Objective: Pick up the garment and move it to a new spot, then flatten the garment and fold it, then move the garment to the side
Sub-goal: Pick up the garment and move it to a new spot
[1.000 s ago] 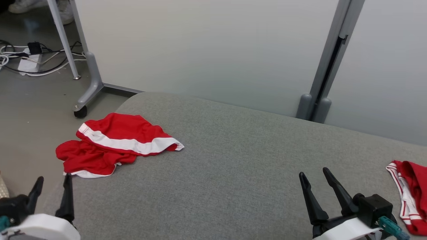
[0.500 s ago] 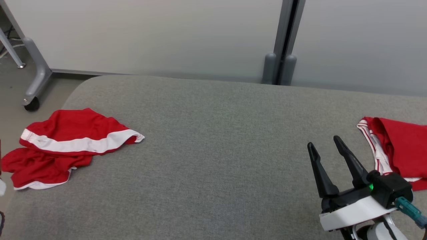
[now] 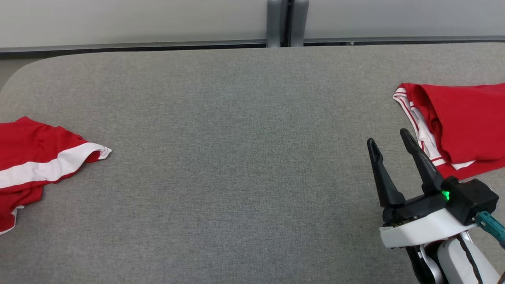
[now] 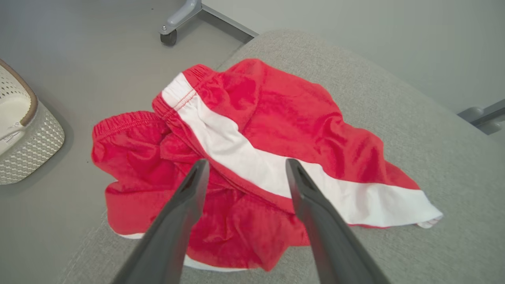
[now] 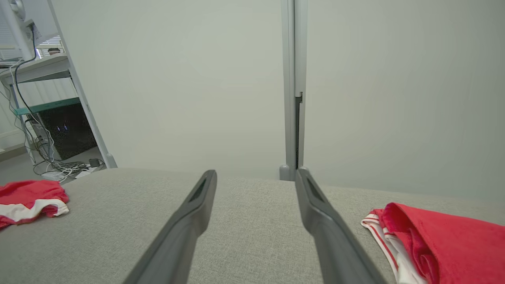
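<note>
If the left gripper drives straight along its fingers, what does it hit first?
Most likely the crumpled red garment: the left gripper, open, points at its middle. How far off it lies is unclear.

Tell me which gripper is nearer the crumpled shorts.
Left. The left gripper points straight at the shorts from close by; the right gripper sits across the cushion, beside the folded garment.

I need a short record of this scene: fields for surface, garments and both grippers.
surface: grey padded surface
left garment: crumpled red shorts, white band, at the surface's left edge
right garment: folded red garment, at the right
left gripper: open, above the shorts, holding nothing
right gripper: open, left of the folded garment, holding nothing
</note>
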Motion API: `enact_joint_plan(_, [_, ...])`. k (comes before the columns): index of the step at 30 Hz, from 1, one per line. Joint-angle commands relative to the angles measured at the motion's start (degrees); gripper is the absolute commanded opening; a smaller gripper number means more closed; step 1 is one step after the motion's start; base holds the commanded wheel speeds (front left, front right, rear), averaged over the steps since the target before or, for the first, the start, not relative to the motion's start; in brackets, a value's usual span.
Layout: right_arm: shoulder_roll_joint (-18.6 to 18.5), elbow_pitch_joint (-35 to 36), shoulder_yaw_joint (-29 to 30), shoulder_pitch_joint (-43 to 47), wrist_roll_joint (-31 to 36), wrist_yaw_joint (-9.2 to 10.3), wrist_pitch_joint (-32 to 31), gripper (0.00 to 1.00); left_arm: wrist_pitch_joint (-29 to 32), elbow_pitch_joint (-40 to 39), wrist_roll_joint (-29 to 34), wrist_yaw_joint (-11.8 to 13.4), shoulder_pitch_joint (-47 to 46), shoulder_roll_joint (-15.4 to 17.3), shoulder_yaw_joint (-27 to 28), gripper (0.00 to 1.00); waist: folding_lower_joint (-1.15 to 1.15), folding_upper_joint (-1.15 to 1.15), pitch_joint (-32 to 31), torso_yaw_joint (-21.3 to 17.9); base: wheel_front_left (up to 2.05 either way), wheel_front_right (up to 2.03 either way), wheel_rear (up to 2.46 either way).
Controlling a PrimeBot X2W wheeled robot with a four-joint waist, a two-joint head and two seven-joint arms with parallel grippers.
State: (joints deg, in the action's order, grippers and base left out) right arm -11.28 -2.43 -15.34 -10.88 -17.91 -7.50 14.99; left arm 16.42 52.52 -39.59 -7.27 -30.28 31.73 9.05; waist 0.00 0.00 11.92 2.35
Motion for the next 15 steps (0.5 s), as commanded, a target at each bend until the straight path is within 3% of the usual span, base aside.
enact_joint_plan(1, [-0.4, 0.2, 0.2, -1.0, 0.1, 0.01, 0.3, 1.00, -0.4, 0.9, -1.2, -0.3, -1.4, 0.2, -0.9, 1.00, 0.00, 0.00, 1.6, -1.3, 0.00, 0.00, 0.00])
enact_joint_plan(9, [-0.3, 0.3, 0.0, -2.9, 0.5, 0.01, 0.3, 1.00, 4.6, 2.7, -7.0, -0.2, -1.5, -1.3, -6.8, 1.00, 0.00, 0.00, 4.8, -1.8, 0.00, 0.00, 0.00])
enact_joint_plan(14, [-0.2, -0.3, 0.2, -3.5, 0.6, 0.01, 0.3, 1.00, 11.8, 3.4, -10.9, -0.2, 0.2, -2.1, -11.3, 1.00, 0.00, 0.00, 5.6, -1.8, 0.00, 0.00, 0.00])
enact_joint_plan(15, [0.6, -1.5, 0.0, -2.5, 0.1, 0.01, 0.3, 1.00, 5.9, -3.0, -13.6, -0.2, 0.2, 3.0, -17.1, 0.00, 0.00, 0.00, 1.8, -1.8, 0.00, 0.00, 0.00])
